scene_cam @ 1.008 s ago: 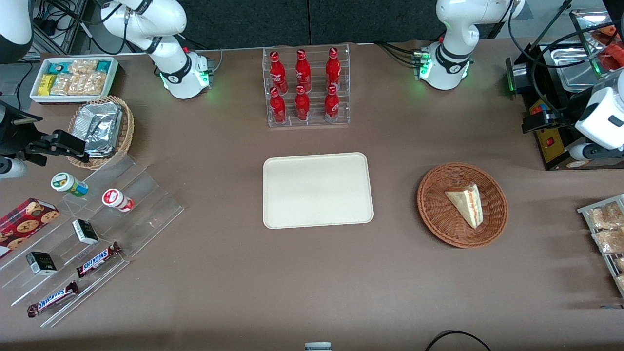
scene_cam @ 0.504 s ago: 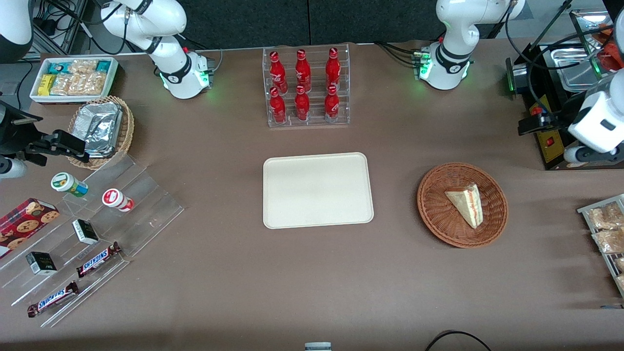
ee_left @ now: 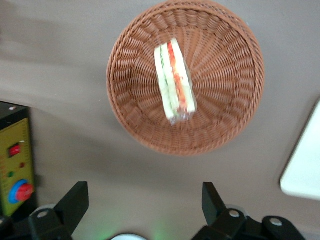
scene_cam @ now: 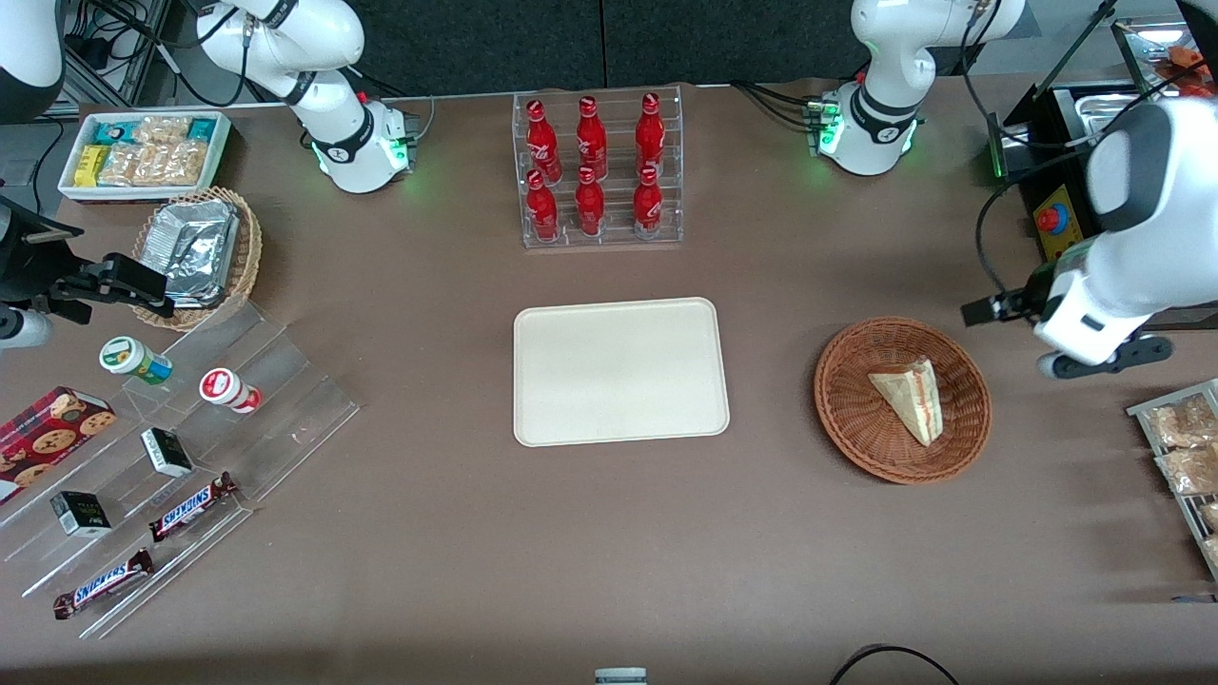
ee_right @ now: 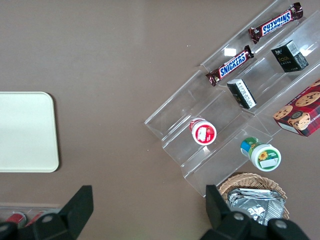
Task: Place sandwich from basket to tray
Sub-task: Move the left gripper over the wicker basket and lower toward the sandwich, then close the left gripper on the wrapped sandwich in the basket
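Brown tabletop (scene_cam: 476, 533) carries a flat cream-white rectangular tray (scene_cam: 620, 371) mid-table and a round reddish-brown wicker basket (scene_cam: 902, 400) toward the working arm's end. From the front, the triangular white-bread sandwich (scene_cam: 910, 400) shows mostly its pale face; the wrist camera shows its red and green filling stripes instead. The working arm's white wrist hangs above the tabletop just beside the basket. Its jaws (ee_left: 145, 207) stand spread wide, holding nothing, with the sandwich lying in the basket clear of them.
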